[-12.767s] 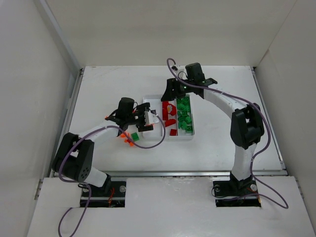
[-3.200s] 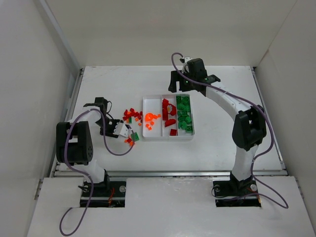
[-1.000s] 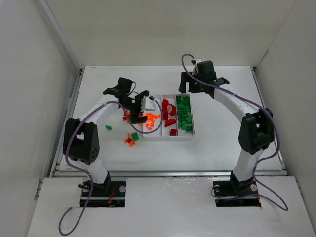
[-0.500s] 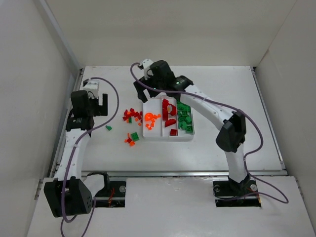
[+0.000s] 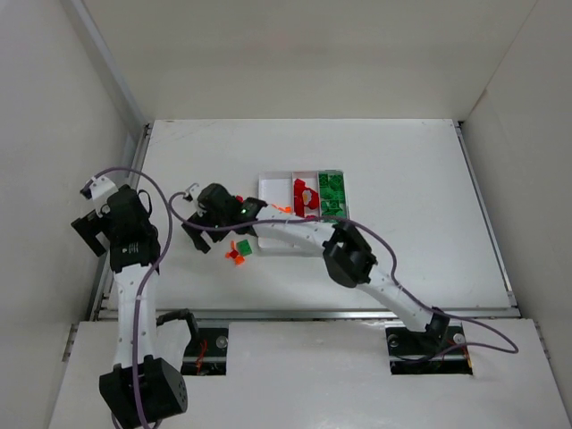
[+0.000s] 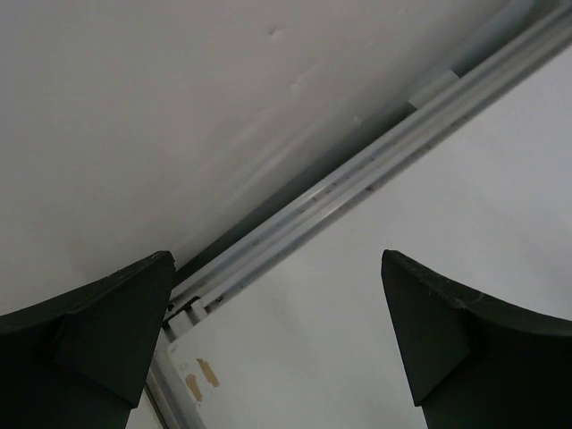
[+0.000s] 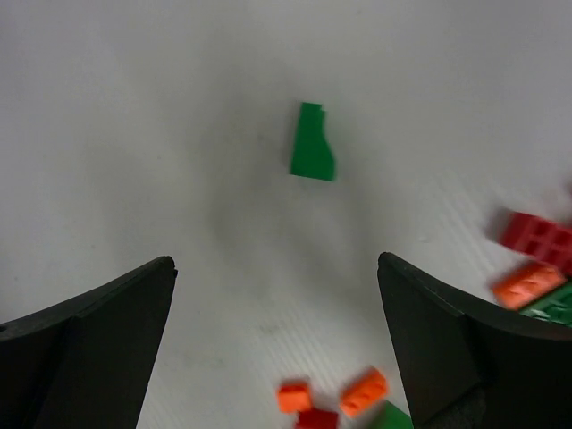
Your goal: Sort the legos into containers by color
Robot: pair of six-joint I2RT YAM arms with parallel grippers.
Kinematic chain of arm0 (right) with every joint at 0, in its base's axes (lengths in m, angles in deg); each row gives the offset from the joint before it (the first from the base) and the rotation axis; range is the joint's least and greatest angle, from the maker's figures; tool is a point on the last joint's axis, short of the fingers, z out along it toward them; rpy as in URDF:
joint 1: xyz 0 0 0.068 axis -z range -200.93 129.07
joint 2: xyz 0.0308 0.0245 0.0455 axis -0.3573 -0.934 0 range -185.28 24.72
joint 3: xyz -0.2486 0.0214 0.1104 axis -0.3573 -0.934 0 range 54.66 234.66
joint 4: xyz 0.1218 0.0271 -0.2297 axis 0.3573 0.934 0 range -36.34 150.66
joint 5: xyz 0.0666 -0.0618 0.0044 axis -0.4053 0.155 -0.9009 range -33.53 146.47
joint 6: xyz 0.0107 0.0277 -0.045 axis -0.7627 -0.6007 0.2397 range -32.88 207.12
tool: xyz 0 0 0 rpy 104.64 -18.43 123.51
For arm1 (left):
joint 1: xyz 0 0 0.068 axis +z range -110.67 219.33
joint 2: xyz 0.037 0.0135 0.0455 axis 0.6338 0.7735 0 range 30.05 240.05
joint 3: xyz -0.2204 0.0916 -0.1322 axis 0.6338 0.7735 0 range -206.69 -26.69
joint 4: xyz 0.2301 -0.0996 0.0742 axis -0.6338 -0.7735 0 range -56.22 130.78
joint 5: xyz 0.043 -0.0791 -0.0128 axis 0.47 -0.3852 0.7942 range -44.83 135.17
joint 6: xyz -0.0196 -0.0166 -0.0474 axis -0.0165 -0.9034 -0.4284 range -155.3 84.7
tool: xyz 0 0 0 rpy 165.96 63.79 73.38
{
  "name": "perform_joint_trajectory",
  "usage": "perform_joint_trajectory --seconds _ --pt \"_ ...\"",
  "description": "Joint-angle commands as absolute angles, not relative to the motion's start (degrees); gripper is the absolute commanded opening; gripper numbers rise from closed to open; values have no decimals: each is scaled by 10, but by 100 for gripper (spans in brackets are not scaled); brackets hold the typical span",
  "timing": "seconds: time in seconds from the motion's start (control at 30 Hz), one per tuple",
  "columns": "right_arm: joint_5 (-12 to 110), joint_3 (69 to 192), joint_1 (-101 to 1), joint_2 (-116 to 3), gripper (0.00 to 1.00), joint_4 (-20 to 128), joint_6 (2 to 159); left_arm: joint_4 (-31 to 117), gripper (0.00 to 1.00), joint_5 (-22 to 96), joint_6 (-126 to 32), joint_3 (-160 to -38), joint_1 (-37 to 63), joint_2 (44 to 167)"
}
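The white tray (image 5: 268,187) lies mid-table, and my right arm crosses its near half. Green legos (image 5: 332,190) fill its right compartment and dark red ones (image 5: 307,195) the middle one; the left compartment is partly hidden. My right gripper (image 5: 195,237) is open and empty, low over the table left of the tray. In the right wrist view the gripper (image 7: 275,268) faces a loose green piece (image 7: 313,154), with orange bricks (image 7: 365,391) close by. A green brick (image 5: 243,246) and orange bits (image 5: 232,256) lie loose. My left gripper (image 5: 89,228) is open and empty at the table's left edge.
In the left wrist view my left gripper (image 6: 277,259) looks at the metal rail (image 6: 357,174) along the table's left edge and the white wall (image 6: 179,89). More red (image 7: 536,237) and orange (image 7: 527,281) pieces lie right of my right gripper.
My right arm has swung from behind the tray to its left front, now covering the loose pile. My left arm has drawn back toward the left wall.
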State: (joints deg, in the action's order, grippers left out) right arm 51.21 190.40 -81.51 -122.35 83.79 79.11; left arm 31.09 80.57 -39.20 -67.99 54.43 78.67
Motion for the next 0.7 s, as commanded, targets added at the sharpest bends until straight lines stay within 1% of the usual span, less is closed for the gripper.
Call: perform_joint_trajectory --seconds 0.0,0.07,0.13,0.2,0.23,0.3,0.33,0.43,0.47,0.57,0.63,0.67 --pt "582 1954 -841 -1238 100 763 737 356 100 884 -400 -661 544 773" --pt "616 1954 -841 -1256 100 755 697 356 100 877 -400 -661 544 766" --pt "649 1954 -846 -1270 96 747 684 356 100 883 -400 -661 538 766" --pt "666 1990 -852 -1297 93 741 674 362 100 883 -395 -655 533 761" --pt "680 2005 -852 -1308 89 754 673 362 100 883 -395 -655 533 761" --pt "686 2039 -858 -1335 85 762 666 367 100 889 -390 -649 527 761" --pt "686 2039 -858 -1335 82 762 657 367 100 889 -390 -649 527 761" --pt "701 2031 -858 -1345 78 755 650 367 100 889 -385 -649 521 756" --pt "708 2031 -858 -1345 74 755 650 367 100 889 -385 -649 515 756" --pt "708 2039 -858 -1360 67 750 650 367 100 894 -385 -644 509 756" --pt "716 2039 -863 -1366 66 743 650 373 100 900 -378 -644 504 756" --pt "721 2039 -863 -1366 64 736 650 373 100 900 -378 -644 504 756"
